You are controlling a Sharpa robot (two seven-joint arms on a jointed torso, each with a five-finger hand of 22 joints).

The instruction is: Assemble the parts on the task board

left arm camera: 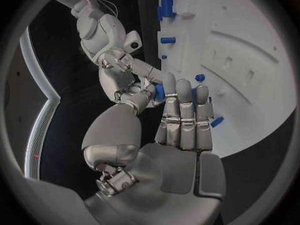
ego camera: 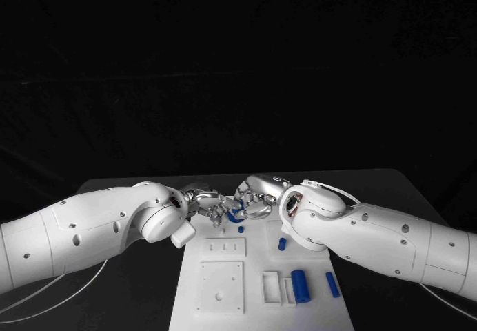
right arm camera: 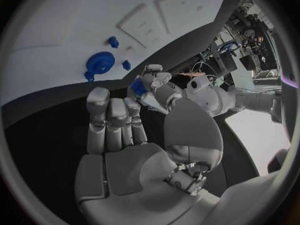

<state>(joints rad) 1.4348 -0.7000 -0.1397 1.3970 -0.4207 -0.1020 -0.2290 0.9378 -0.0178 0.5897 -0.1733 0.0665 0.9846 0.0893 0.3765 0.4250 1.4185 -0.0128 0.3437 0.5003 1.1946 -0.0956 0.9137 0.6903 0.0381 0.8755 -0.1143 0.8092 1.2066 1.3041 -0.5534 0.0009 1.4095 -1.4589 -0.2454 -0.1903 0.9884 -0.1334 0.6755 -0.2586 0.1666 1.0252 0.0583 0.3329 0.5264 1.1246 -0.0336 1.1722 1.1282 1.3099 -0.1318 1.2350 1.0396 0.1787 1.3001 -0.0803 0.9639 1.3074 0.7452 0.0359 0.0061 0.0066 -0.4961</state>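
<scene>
Both white arms reached inward over the table, their wrists nearly meeting at its far middle. The left hand (ego camera: 204,204) and the right hand (ego camera: 254,196) faced each other, fingertips close together. In the left wrist view, the left hand's fingers (left arm camera: 184,116) stood side by side, fairly straight, thumb bent toward them. The right hand's fingers (right arm camera: 112,120) likewise rose together, thumb curved alongside.
</scene>
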